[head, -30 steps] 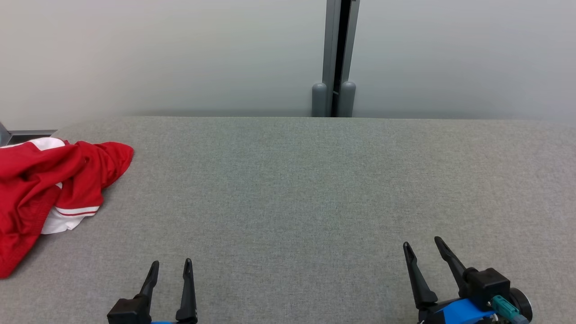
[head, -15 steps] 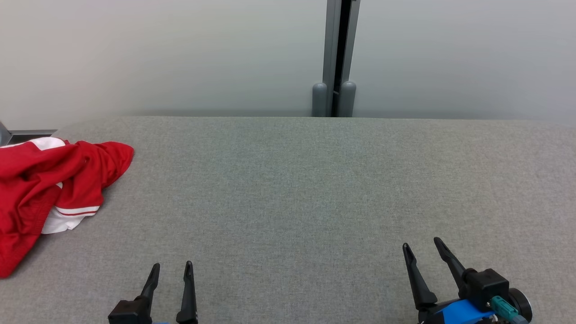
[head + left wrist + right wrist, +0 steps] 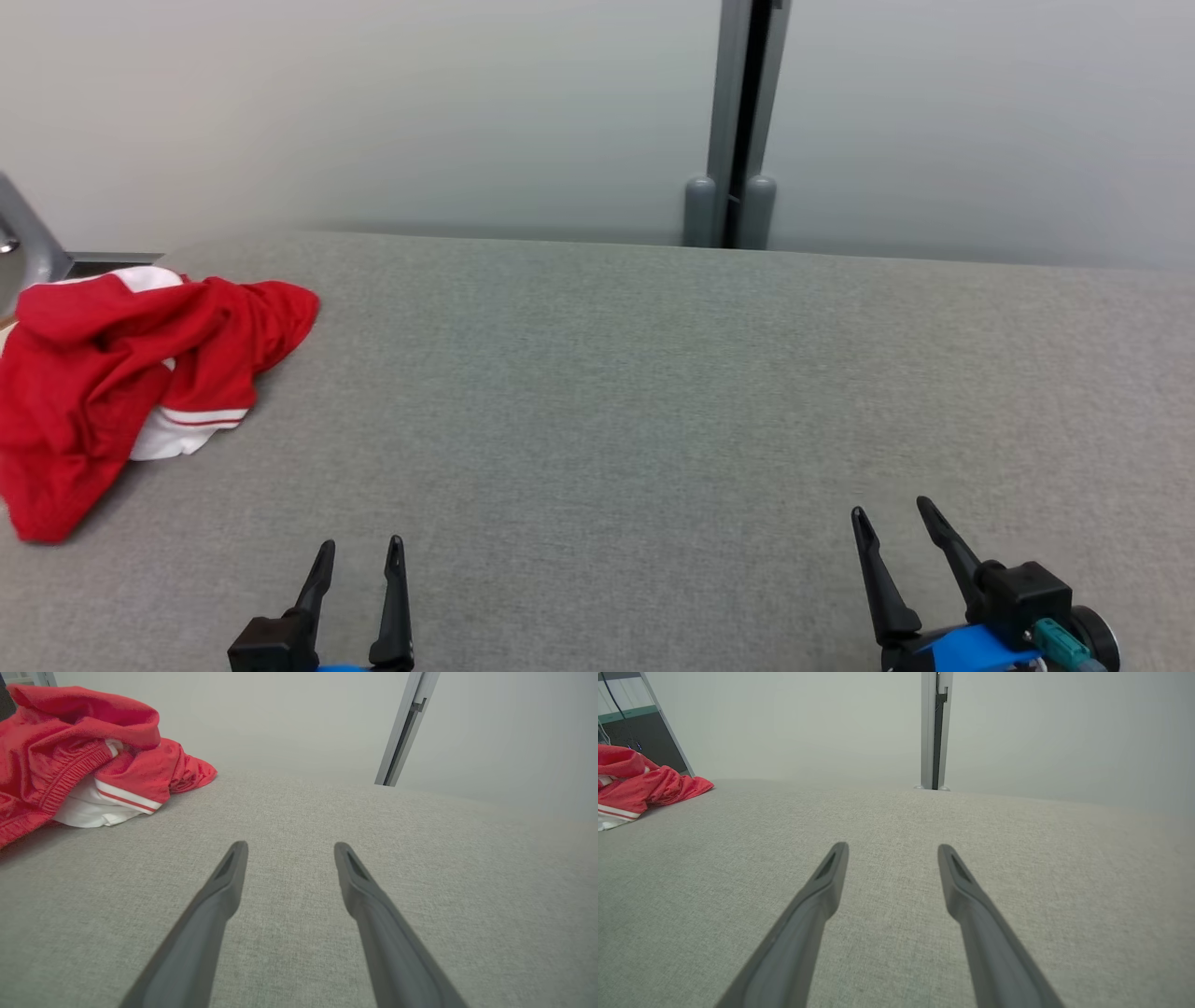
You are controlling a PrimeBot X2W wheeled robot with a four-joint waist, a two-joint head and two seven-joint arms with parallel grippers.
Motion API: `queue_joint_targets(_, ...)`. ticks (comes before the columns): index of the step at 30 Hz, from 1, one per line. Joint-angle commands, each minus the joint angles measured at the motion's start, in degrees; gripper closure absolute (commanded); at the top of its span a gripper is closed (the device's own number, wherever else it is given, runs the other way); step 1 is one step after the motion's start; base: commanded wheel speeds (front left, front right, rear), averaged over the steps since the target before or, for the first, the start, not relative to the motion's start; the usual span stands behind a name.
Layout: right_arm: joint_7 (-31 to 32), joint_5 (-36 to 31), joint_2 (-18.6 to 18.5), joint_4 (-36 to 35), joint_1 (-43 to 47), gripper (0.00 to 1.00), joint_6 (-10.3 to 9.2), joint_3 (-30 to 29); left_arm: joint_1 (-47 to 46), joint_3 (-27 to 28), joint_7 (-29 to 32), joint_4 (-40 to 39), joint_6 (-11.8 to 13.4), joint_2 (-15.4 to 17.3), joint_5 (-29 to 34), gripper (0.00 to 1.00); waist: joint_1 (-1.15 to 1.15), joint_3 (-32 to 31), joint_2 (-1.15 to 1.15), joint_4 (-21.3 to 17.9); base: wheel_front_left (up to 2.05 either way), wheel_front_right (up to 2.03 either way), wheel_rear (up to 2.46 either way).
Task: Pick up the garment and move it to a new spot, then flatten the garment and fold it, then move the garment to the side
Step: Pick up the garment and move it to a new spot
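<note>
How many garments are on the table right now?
1. A crumpled red-and-white garment lies at the table's left side, ahead-left of the left end effector. Another could be hidden under the heap or past the view's left edge.

Red garment [image 3: 89,401] (wht trim, red stripe), grey table [image 3: 607,392].
</note>
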Motion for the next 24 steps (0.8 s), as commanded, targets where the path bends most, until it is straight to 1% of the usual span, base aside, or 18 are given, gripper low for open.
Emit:
queue_joint_targets(1,-0.29,-0.29,-0.26,-0.01,0.88,0.00,0.01,-0.38,-0.94,-0.05,-0.28,-0.32,0.11,0.13,0.20,0.00,0.00,0.41,0.00,1.77,0.00,0.00,0.00)
queue_joint_targets(7,-0.26,-0.25,-0.23,-0.22,1.21,0.00,0.01,-0.67,-1.04,0.86,-0.27,-0.82,0.23,0.10,0.86,0.00,0.00,0.08,0.00,8.76,0.00,0.00,0.00)
queue_joint_targets(11,-0.26,0.36,-0.23,-0.05,1.33,0.00,0.01,-0.11,-0.65,1.60,-0.27,-0.84,0.11,0.08,1.26,0.00,0.00,-0.60,0.00,14.13,0.00,0.00,0.00)
queue_joint_targets(16,-0.26,1.08,-0.24,0.18,1.38,0.00,0.01,1.02,0.26,2.56,-0.28,-0.91,-0.06,0.08,1.83,0.00,0.00,-1.72,0.00,19.88,0.00,0.00,0.00)
queue_joint_targets(20,-0.26,1.53,-0.24,0.40,1.57,0.00,0.01,2.15,0.83,3.82,-0.27,-1.08,-0.41,0.16,2.01,0.00,0.00,-2.49,0.00,22.95,0.00,0.00,0.00)
queue_joint_targets(24,-0.26,2.00,-0.26,0.56,1.75,0.00,0.01,2.74,1.14,4.80,-0.26,-1.34,-0.44,0.14,2.28,0.00,0.00,-3.01,0.00,24.73,0.00,0.00,0.00)
